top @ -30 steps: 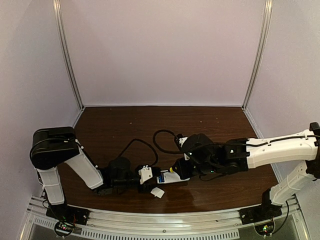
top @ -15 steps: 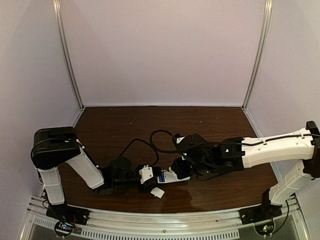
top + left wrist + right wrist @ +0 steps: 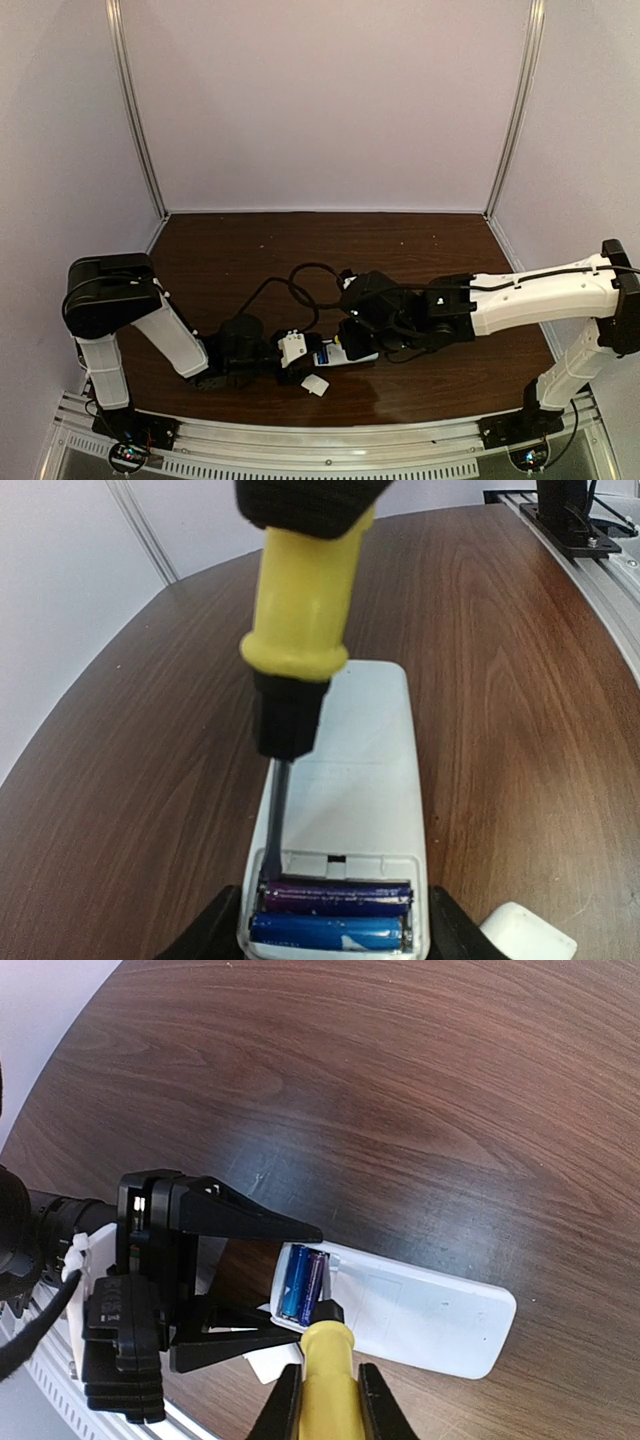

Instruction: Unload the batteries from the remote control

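The white remote control [image 3: 350, 770] lies flat on the table with its battery bay open. A purple and a blue battery [image 3: 333, 916] sit side by side in the bay, and they also show in the right wrist view [image 3: 303, 1285]. My left gripper [image 3: 335, 935] is shut on the remote's bay end, one finger on each side. My right gripper [image 3: 327, 1400] is shut on the yellow-handled screwdriver [image 3: 300, 590]. The screwdriver's tip [image 3: 268, 872] rests at the left end of the farther battery. In the top view the remote [image 3: 347, 353] lies between both grippers.
The small white squarish cover piece [image 3: 316, 385] lies on the table just in front of the remote, also showing in the left wrist view [image 3: 525, 935]. Black cables [image 3: 300, 285] loop behind the grippers. The metal rail [image 3: 320, 440] runs along the near edge.
My right arm has moved left, bringing the screwdriver closer over the remote's battery bay. The left arm and the remote have not moved.
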